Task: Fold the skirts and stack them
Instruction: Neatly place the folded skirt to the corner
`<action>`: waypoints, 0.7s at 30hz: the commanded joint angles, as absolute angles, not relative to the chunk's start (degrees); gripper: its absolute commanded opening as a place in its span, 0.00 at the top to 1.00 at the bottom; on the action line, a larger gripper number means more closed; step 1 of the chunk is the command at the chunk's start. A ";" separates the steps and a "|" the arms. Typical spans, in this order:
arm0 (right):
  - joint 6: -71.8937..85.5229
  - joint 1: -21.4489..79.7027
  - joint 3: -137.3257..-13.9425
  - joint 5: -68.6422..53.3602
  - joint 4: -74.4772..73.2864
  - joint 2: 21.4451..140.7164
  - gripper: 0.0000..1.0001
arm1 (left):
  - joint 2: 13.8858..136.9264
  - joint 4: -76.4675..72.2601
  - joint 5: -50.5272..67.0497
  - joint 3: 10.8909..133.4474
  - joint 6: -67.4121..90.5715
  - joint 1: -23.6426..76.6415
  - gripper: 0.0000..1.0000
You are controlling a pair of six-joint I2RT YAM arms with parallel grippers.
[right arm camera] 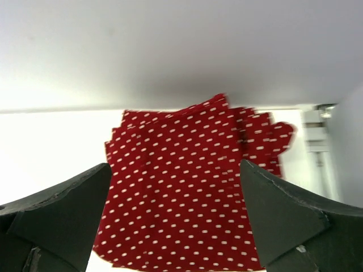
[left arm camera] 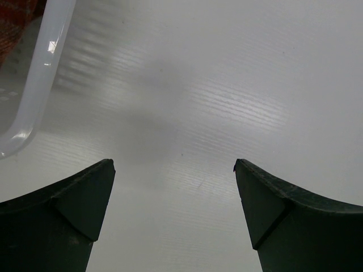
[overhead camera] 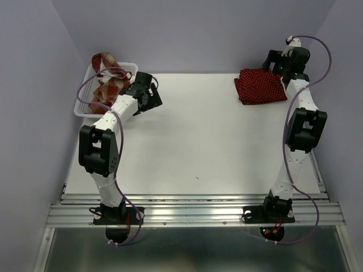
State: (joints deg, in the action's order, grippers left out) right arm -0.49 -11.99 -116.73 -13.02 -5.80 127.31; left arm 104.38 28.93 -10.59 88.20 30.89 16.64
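A folded pile of dark red polka-dot skirt cloth (overhead camera: 261,86) lies at the far right of the table. I cannot tell whether it is one skirt or two. It takes up the lower middle of the right wrist view (right arm camera: 181,192), with layered edges showing. My right gripper (overhead camera: 276,64) (right arm camera: 174,165) hangs open and empty just above its far edge. The plaid skirt (overhead camera: 105,80) lies crumpled in the white lattice basket (overhead camera: 85,111) at the far left. My left gripper (overhead camera: 150,97) (left arm camera: 174,164) is open and empty over bare table, just right of the basket.
The basket's white rim (left arm camera: 39,73) shows at the left of the left wrist view, with a bit of plaid cloth (left arm camera: 14,22) behind it. The white table (overhead camera: 198,141) is walled on three sides. A metal rail (overhead camera: 193,212) runs along the near edge.
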 commanded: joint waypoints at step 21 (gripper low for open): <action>4.13 -12.83 -138.52 -15.39 -9.50 148.00 0.00 | 106.17 28.65 -11.87 89.73 29.53 16.35 0.01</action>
State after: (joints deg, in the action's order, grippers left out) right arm 4.73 -12.03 -135.35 -19.42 -12.78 147.06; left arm 104.90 28.14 -10.76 87.00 30.44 16.64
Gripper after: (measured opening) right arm 0.995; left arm 0.986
